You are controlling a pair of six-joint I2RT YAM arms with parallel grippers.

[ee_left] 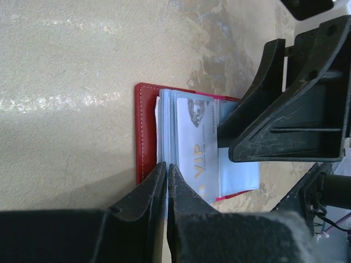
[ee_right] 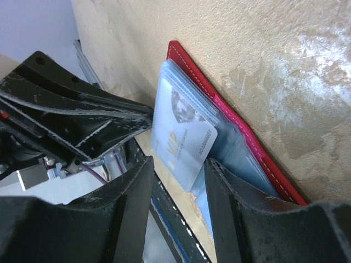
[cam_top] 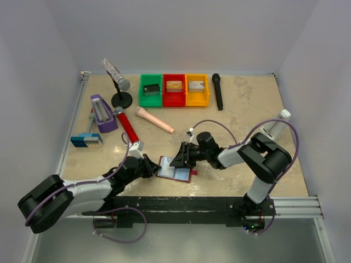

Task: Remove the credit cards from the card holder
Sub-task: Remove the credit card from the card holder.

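Note:
The dark red card holder [cam_top: 174, 171] lies open on the table between the two arms, its pale blue clear pockets fanned up [ee_left: 164, 120]. A pale silver credit card marked VIP [ee_left: 197, 148] sticks partly out of a pocket [ee_right: 184, 145]. My left gripper [cam_top: 156, 167] is shut on the edge of a clear pocket [ee_left: 167, 164] at the holder's left side. My right gripper [cam_top: 181, 158] is over the holder from the right, its jaws open with the card's free end between them [ee_right: 180, 161]. Other cards are hidden in the pockets.
At the back stand a green bin [cam_top: 151, 90], a red bin [cam_top: 174, 90] and a yellow bin [cam_top: 197, 90]. A black microphone [cam_top: 218, 91], a red microphone [cam_top: 127, 125], a peach microphone [cam_top: 155, 120], a microphone stand [cam_top: 120, 98] and a purple object [cam_top: 102, 113] lie around.

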